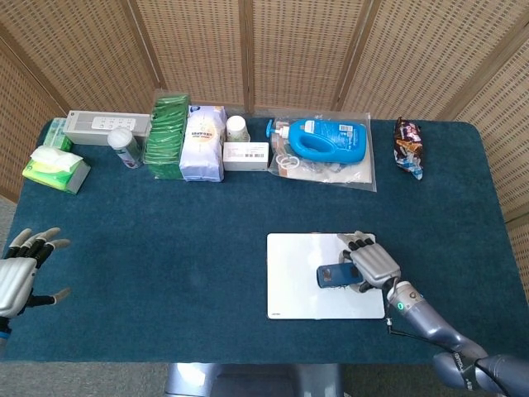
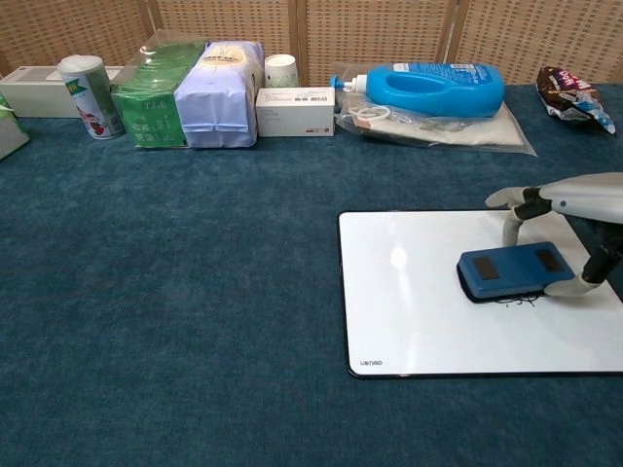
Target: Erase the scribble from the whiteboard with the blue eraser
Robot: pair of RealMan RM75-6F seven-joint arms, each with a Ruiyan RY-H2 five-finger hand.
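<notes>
The whiteboard [image 1: 297, 281] [image 2: 419, 311] lies flat on the blue cloth at the front right. On its right half sits the blue eraser [image 1: 337, 275] [image 2: 514, 270], gripped by my right hand [image 1: 372, 263] [image 2: 569, 209] with fingers at its long sides. A bit of dark scribble [image 2: 521, 302] shows just in front of the eraser in the chest view. My left hand [image 1: 23, 269] hovers at the table's front left edge, fingers spread, holding nothing; the chest view does not show it.
Along the back stand a tissue pack [image 1: 56, 168], a white box [image 1: 107, 126], a can [image 1: 124, 146], green and white bags [image 1: 186, 136], a small carton [image 1: 245, 155], a blue detergent bottle [image 1: 326, 139] on plastic, and a snack packet [image 1: 408, 146].
</notes>
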